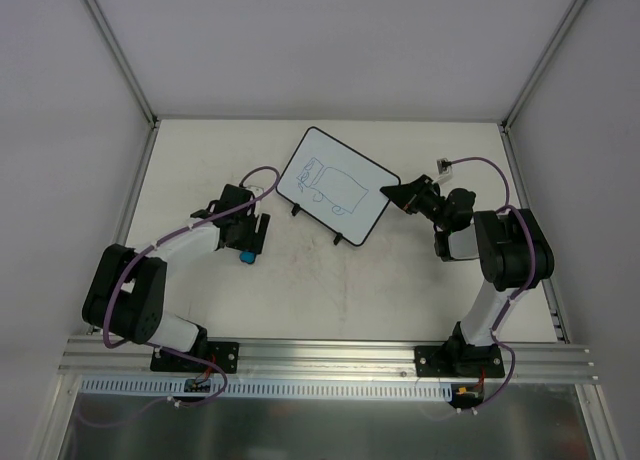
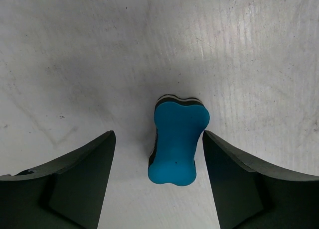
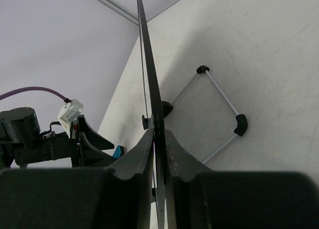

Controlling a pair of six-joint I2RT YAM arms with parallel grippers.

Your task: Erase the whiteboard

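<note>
Left gripper point(image 2: 158, 135) jaws stand apart, flanking the blue eraser point(image 2: 177, 142) on the desk point(image 2: 75, 50). Right gripper point(image 3: 158, 134) clamps edge-on the whiteboard point(image 1: 337, 185), whose scribbles show only from overhead.

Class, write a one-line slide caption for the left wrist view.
The left claw, open, straddles a blue eraser lying on the scuffed white table.

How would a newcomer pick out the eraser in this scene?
On the white table, look left of the propped whiteboard. Between the left arm's fingers lies the eraser, a small bone-shaped block. It is solid bright blue, while the board carries only thin blue lines.
</note>
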